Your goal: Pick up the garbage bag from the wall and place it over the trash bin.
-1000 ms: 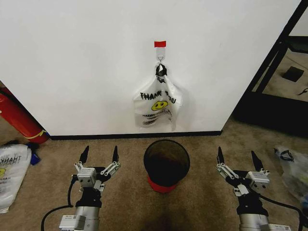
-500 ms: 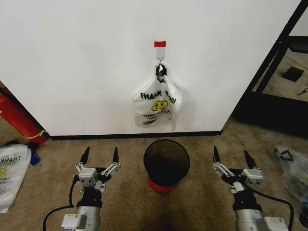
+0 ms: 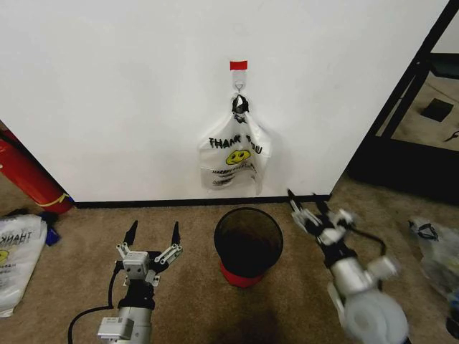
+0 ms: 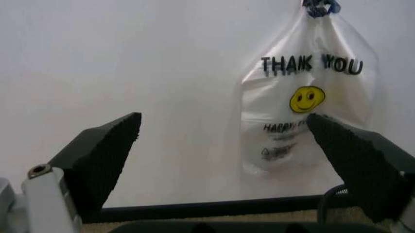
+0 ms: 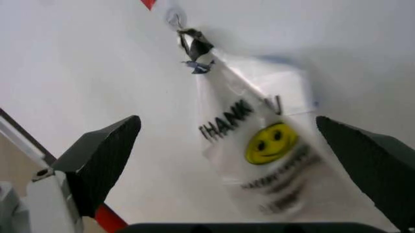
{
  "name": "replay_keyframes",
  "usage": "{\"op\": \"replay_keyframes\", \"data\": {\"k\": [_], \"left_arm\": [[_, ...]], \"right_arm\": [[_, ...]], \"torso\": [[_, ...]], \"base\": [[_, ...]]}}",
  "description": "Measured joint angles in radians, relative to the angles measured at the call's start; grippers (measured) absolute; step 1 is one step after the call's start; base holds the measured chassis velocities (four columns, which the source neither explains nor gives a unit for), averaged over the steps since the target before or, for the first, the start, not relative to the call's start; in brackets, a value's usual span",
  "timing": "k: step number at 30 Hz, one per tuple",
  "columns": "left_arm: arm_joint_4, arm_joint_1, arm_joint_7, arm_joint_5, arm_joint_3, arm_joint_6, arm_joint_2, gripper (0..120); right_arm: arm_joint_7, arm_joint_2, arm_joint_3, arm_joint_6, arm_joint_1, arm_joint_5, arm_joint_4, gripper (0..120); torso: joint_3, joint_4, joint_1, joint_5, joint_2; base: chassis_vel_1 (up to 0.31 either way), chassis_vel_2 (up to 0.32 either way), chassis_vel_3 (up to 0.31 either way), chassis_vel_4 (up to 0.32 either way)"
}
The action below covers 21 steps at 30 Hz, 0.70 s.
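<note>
Our right tool (image 3: pixel 313 210) is raised above the carpet just to the right of the trash bin (image 3: pixel 248 244), tipped toward the wall (image 3: pixel 129 93); its two dark fingers (image 5: pixel 100 160) stand wide apart with nothing between them, and from its wrist camera we look between them at the garbage bag (image 5: pixel 259 160) hanging ahead. Our left tool (image 3: pixel 153 234) is raised high above the carpet to the left of the trash bin, pointing at the wall, its fingers (image 4: pixel 104 155) also spread wide and holding nothing; between them its wrist camera shows the garbage bag (image 4: pixel 304 107) off toward the right side, above the black baseboard (image 4: pixel 207 209). The trash bin stands upright on the carpet between the two tools, its red base showing under the black mesh, close to the wall. Directly above it the garbage bag (image 3: pixel 233 159) hangs flat against the wall from a small metal hook (image 3: pixel 239 89), its handles bunched at the hook, with black lettering and a yellow smiley facing us. A red tape patch (image 3: pixel 238 65) is stuck just above the hook. Farther out, a red fire extinguisher (image 3: pixel 25 172) leans by the wall at the left, and another printed bag (image 3: pixel 18 254) lies on the carpet near it.
</note>
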Motion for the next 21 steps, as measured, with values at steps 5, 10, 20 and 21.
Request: {"op": "replay_keyframes", "data": {"k": [5,10,20,21], "left_arm": [[-0.003,0.016,-0.001,0.008,-0.007,-0.007,-0.003,100],[-0.004,0.02,-0.002,0.015,-0.01,-0.004,-0.006,100],[-0.001,0.019,-0.003,0.019,-0.013,0.006,-0.013,100],[-0.001,0.019,-0.004,0.02,-0.014,0.006,-0.014,100]], "right_arm": [[0.062,0.042,-0.072,-0.03,0.197,0.089,-0.113,100],[0.09,0.116,-0.14,-0.037,0.397,0.161,-0.285,100],[0.091,0.251,-0.156,-0.034,0.574,0.173,-0.476,100],[0.091,0.262,-0.155,-0.033,0.583,0.173,-0.489,100]], "torso": [[0.0,0.0006,0.0,-0.0003,0.0],[0.0,0.0007,0.0,0.0,0.0],[0.0,0.0005,0.0,-0.0002,0.0],[0.0,0.0005,0.0,-0.0002,0.0]], "base": [[0.0,0.0,0.0,0.0],[0.0,0.0,0.0,0.0],[0.0,0.0,0.0,0.0],[0.0,0.0,0.0,0.0]]}}
